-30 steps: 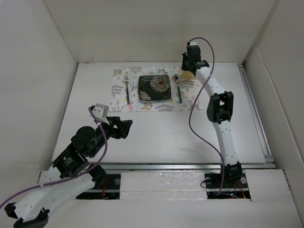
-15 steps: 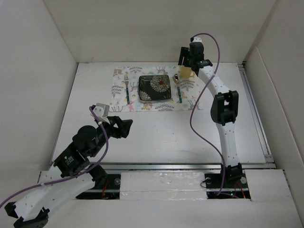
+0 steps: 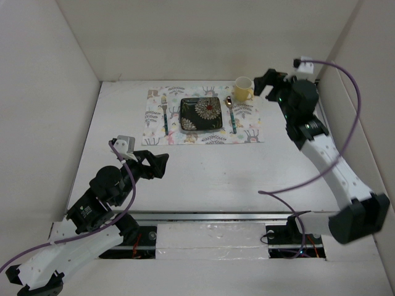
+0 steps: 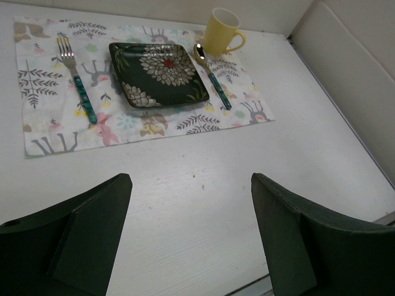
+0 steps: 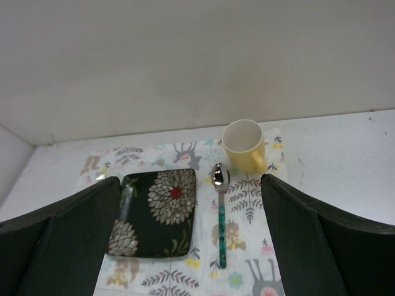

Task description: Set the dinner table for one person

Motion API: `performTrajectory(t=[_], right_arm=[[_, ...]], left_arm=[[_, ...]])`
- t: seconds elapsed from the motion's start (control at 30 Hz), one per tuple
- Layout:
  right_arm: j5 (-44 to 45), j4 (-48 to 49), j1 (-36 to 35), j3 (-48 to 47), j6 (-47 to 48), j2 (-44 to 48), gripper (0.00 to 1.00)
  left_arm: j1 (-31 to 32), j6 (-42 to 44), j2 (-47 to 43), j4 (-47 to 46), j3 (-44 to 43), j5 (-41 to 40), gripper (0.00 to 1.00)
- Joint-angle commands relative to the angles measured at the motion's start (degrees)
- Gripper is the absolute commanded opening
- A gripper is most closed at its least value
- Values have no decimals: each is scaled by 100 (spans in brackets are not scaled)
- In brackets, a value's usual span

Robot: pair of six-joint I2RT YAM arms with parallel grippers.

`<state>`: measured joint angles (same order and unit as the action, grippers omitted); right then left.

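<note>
The white dinner table (image 3: pixel 216 166) carries a patterned placemat (image 3: pixel 153 131) at its far side. On the mat lie a fork (image 3: pixel 165 115), a dark square flowered plate (image 3: pixel 200 115) and a spoon (image 3: pixel 232 117). A yellow mug (image 3: pixel 242 89) stands upright at the mat's far right corner, beyond the spoon. My right gripper (image 3: pixel 264 85) hovers open just right of the mug and touches nothing; its wrist view shows the mug (image 5: pixel 245 145) and spoon (image 5: pixel 220 216) between its spread fingers. My left gripper (image 3: pixel 162 165) is open and empty over bare table, well short of the mat.
White walls (image 3: pixel 55 98) enclose the table on the left, back and right. A metal rail (image 3: pixel 247 216) runs along the near edge by the arm bases. The right arm's purple cable (image 3: pixel 308 179) loops above the table's right side.
The right gripper has opened, released the yellow mug on the mat's corner and drawn back to the right. The left gripper has opened a little wider and hardly moved.
</note>
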<state>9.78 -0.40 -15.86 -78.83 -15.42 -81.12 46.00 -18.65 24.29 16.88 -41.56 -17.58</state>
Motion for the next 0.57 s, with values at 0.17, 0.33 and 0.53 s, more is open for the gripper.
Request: performTrajectory(t=[0.17, 0.33, 0.53], right_arm=[[909, 1043, -365, 3750, -506, 4926, 100], [1254, -133, -365, 4323, -638, 6564, 100], [1272, -830, -365, 4350, -655, 6724, 100]], left_arm=[[-12, -209, -1242, -212, 34, -913, 77], [-12, -288, -1472, -194, 43, -1001, 79], [-12, -437, -1085, -106, -45, -914, 81]])
